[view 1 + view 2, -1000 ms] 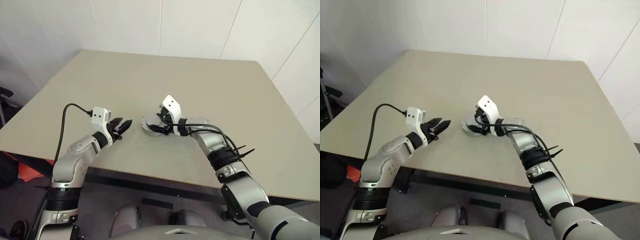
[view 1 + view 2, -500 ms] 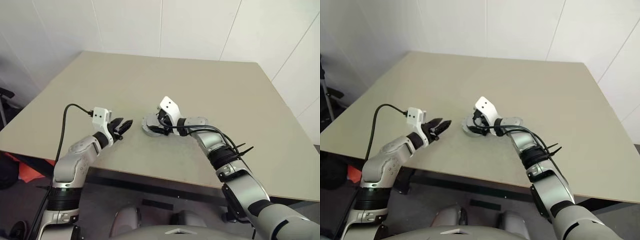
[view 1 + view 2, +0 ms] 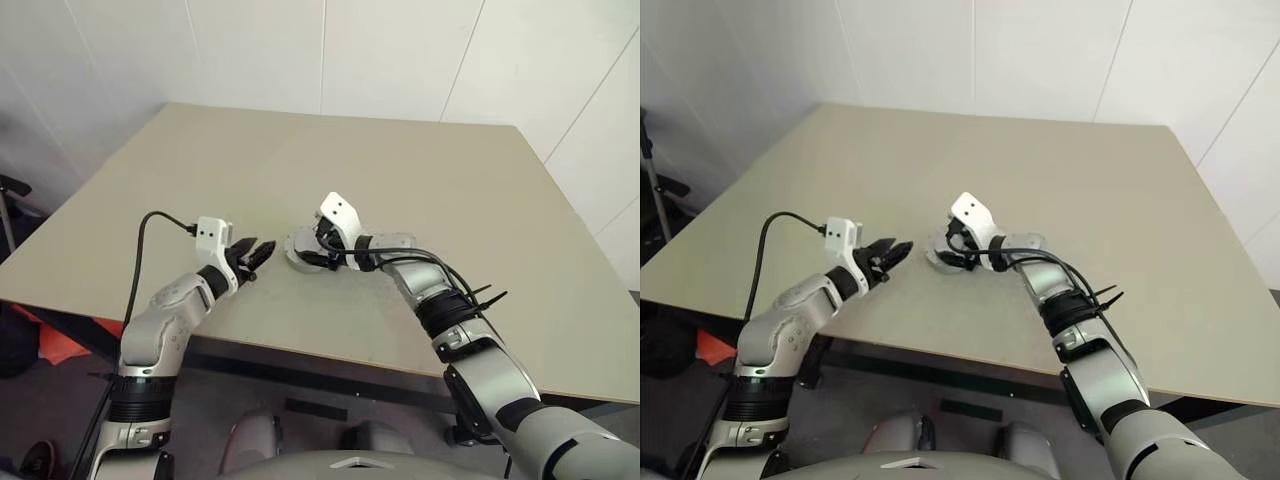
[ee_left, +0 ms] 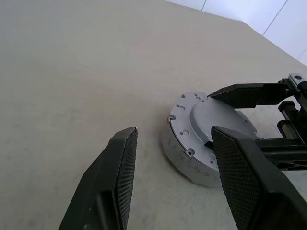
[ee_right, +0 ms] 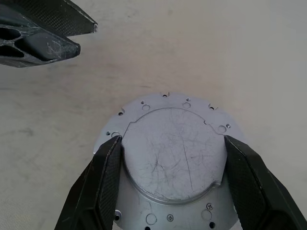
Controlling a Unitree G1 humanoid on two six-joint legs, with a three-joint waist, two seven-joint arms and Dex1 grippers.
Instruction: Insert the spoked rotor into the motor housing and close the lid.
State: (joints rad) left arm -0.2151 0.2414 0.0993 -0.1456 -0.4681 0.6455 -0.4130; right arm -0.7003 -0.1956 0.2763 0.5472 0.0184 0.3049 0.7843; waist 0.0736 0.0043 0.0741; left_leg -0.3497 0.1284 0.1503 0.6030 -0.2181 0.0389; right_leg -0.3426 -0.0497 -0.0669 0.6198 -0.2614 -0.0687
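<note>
The table (image 3: 420,180) carries one round silver-grey assembly (image 5: 171,160) near its front-centre. From above it presents a flat flanged disc with small screw holes around the rim and a raised, scratched circular plate on top. This appears to be the lid (image 4: 206,125) seated on the motor housing (image 4: 184,160), whose pale side wall is visible beneath the flange; the windings and the spoked rotor cannot be confirmed from these angles.

The right gripper (image 5: 171,177) straddles the assembly. Its two black fingers (image 5: 108,179) stand wide apart, one against each side of the raised plate, at about nine and three o'clock on the disc in the right wrist view. Contact looks close on both sides, but whether the fingers press or merely flank the plate cannot be told.

The left gripper (image 3: 256,254) hovers just above the tabletop, near the assembly at its nine o'clock side in the head view, pointing toward it. Its jaws are parted to a moderate width and hold nothing; bare table shows between the fingers (image 4: 120,177). A black cable (image 3: 150,240) loops from the left wrist.
</note>
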